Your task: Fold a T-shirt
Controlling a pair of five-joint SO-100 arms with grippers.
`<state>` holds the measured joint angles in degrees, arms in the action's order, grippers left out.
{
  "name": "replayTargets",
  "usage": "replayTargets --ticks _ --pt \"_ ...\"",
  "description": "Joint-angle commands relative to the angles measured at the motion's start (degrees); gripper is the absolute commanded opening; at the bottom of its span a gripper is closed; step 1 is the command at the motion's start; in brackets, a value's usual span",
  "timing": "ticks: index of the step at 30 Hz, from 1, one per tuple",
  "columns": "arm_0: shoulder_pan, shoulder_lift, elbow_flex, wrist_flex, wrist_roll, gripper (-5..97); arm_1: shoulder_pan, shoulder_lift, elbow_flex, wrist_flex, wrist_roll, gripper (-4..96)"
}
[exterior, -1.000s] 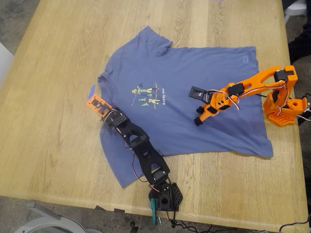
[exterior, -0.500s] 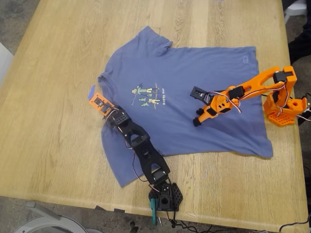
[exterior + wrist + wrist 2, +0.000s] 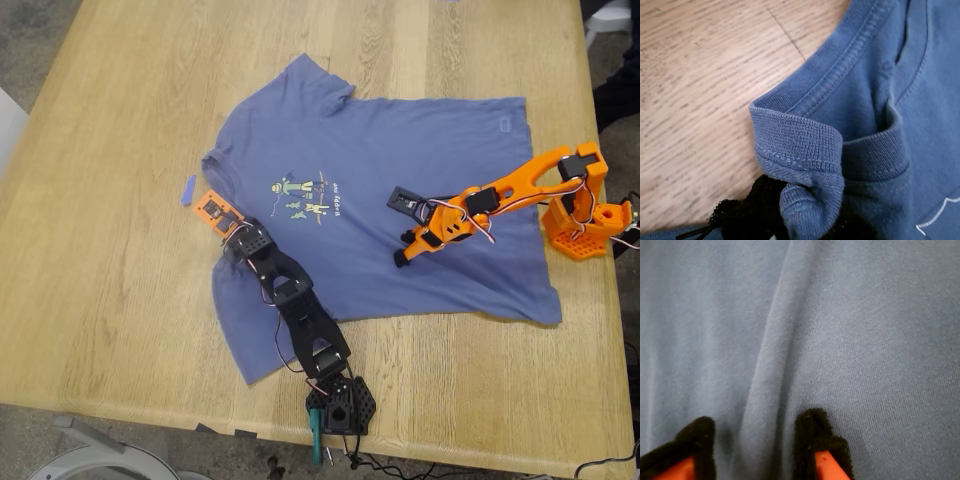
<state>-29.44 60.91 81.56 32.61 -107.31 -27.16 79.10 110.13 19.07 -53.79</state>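
Note:
The slate-blue T-shirt lies flat on the wooden table, its printed figures facing up. My first gripper, on the black arm, is at the ribbed collar at the exterior view's left. In the first wrist view it is shut on a bunched piece of the collar. My second gripper, on the orange arm, rests on the shirt's body right of the print. In the second wrist view it stands open, its black fingertips pressed on the cloth with a raised ridge between them.
A tiny blue scrap lies on the table just left of the collar. The black arm's base stands at the near edge. The orange arm's base stands at the exterior view's right edge.
My first gripper has moved slightly right with the collar, uncovering the blue scrap. My second gripper has dropped lower onto the shirt.

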Motion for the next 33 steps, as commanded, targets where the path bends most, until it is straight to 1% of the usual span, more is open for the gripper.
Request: replayTargets --ticks 1,4,6,10,11,14,19,23,25,30,33 --pt "2.99 6.15 0.53 2.37 -0.62 0 -4.57 -0.97 -1.14 1.49 0.70 19.1" --pt "3.60 8.61 1.14 3.78 -0.53 0 -5.10 -1.76 -0.35 2.20 0.09 18.4" --pt "4.13 10.63 1.76 4.75 -0.53 0 -5.36 -2.11 -0.35 3.69 -1.41 15.7" --pt "5.27 15.21 3.60 6.68 -0.53 0 -5.62 -2.90 -1.67 8.96 -3.08 12.8" --pt "5.62 16.52 4.13 6.94 -0.53 0 -5.71 -3.16 -2.20 10.55 -3.08 10.8" --pt "6.77 20.48 5.36 7.82 -0.53 0 -5.45 -3.25 -1.85 13.80 -2.64 0.2" --pt "9.05 27.95 8.09 8.44 -0.53 0 -2.99 -0.62 0.53 15.03 -2.64 0.1" --pt "11.43 33.57 8.70 8.53 -0.53 0 0.97 2.46 0.18 11.87 -2.55 0.0" --pt "12.92 36.04 8.44 9.49 -0.53 0 3.87 3.96 -0.26 9.23 -6.77 0.0" --pt "17.40 41.04 8.79 11.51 -0.35 0 9.05 8.61 -3.25 9.40 -9.84 -0.1" --pt "20.74 43.07 8.79 12.22 -0.26 0 11.25 12.13 -6.06 11.78 -13.27 -0.2"
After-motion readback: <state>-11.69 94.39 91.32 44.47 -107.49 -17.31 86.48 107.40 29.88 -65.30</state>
